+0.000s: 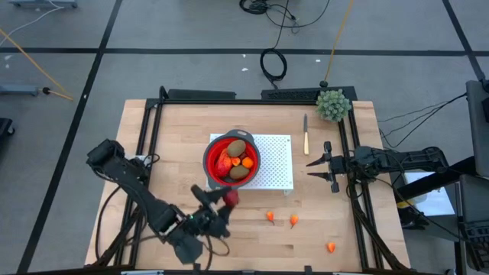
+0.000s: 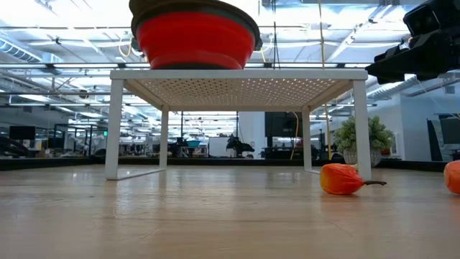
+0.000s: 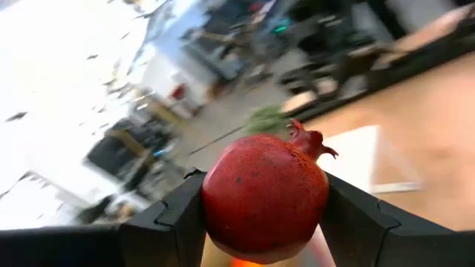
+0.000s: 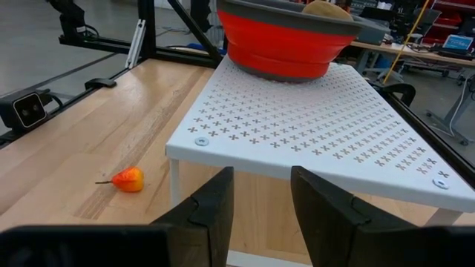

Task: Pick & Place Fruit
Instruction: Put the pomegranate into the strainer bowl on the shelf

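- The left hand [image 1: 223, 205] hangs over the near half of the surface [image 1: 176, 137], just in front of the white perforated stand [image 1: 279, 164], and is clamped on a dark red pomegranate [image 3: 265, 195].
- In the left wrist view, the pomegranate sits between the two dark fingers [image 3: 172, 222], its crown pointing away from the wrist.
- A red collapsible bowl [image 1: 210, 155] stands on the left end of the stand, near the middle of the surface.
- Inside the bowl lie two brown kiwi-like ovals [image 1: 238, 147], a larger red-orange oblong [image 1: 223, 162] and small orange bits [image 1: 236, 161].
- Three small orange pieces remain on the surface: two [image 1: 270, 217] side by side just in front of the stand, and a third [image 1: 330, 247] near the front right corner.
- The right hand [image 1: 320, 169] waits by the right edge of the surface, pointing at the stand, with its fingers [image 4: 210, 210] apart and nothing between them.
- A green bushy ball [image 1: 334, 105] sits at the far right corner.
- A slim wooden-handled knife [image 1: 306, 133] lies near the far edge, between the stand and the green ball.
- In the low view, one orange piece [image 2: 341, 179] lies on its side on the wood beside a leg of the stand.
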